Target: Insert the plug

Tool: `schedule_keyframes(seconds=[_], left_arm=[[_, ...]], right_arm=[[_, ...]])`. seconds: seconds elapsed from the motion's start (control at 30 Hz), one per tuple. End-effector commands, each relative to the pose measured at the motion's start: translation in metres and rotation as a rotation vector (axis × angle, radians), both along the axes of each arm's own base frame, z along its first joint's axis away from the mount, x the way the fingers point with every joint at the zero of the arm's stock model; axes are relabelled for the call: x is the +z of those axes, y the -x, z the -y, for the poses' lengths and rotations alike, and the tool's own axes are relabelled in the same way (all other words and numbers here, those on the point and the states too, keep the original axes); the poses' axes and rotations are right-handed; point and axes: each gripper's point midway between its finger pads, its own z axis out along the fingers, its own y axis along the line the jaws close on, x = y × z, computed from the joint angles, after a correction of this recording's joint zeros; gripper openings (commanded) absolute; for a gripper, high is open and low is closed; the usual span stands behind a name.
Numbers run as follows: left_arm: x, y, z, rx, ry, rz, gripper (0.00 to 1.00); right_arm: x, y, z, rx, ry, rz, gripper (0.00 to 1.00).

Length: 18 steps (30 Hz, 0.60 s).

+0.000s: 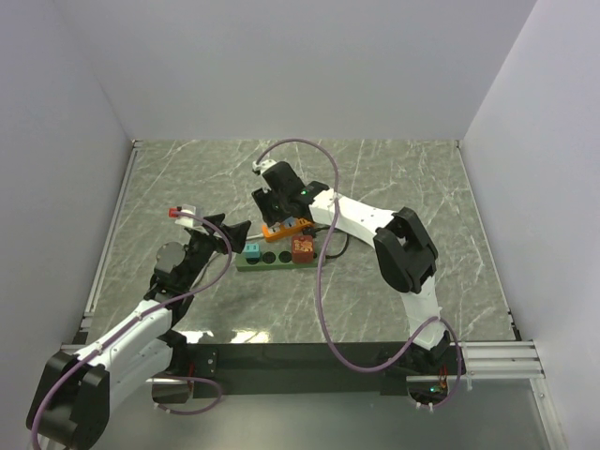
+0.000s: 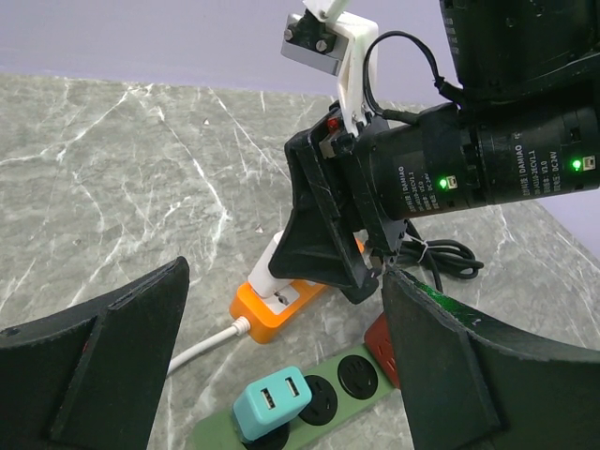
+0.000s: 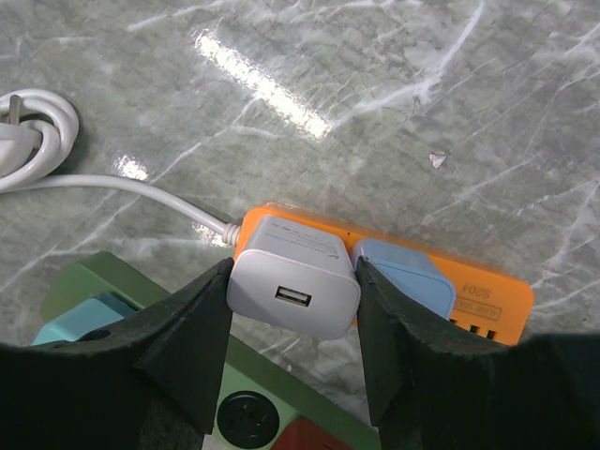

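My right gripper [image 3: 292, 286] is shut on a white USB charger plug [image 3: 292, 291], gripping its two sides. The plug stands on the cable end of the orange power strip [image 3: 487, 295], next to a pale blue plug [image 3: 408, 281]; its prongs are hidden. In the left wrist view the white plug [image 2: 265, 277] sits on the orange strip [image 2: 272, 314] under the right gripper's fingers [image 2: 323, 244]. My left gripper [image 2: 286, 274] is open and empty, beside a green power strip [image 2: 211, 431]. From above, the right gripper [image 1: 281, 211] is over the orange strip [image 1: 288, 228] and the left gripper [image 1: 234, 234] is beside it.
The green strip [image 1: 272, 258] holds a teal USB adapter [image 2: 272, 403] and a red plug [image 2: 380, 342], with two free black sockets between them. The orange strip's white cable [image 3: 28, 150] coils at the left. A black cable [image 2: 450, 253] lies at the right.
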Motion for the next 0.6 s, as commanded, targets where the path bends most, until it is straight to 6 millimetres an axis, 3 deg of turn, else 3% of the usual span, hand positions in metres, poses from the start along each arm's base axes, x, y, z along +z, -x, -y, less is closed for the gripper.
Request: schedule_keyframes(seconds=[0.0, 0.57], left_arm=[[0.014, 0.0, 0.001, -0.008, 0.023, 0.046, 0.9], [0.014, 0.002, 0.002, -0.022, 0.025, 0.05, 0.9]], right_arm=[[-0.001, 0.004, -0.009, 0.019, 0.011, 0.009, 0.0], [-0.029, 0.011, -0.01, -0.003, 0.088, 0.017, 0.0]])
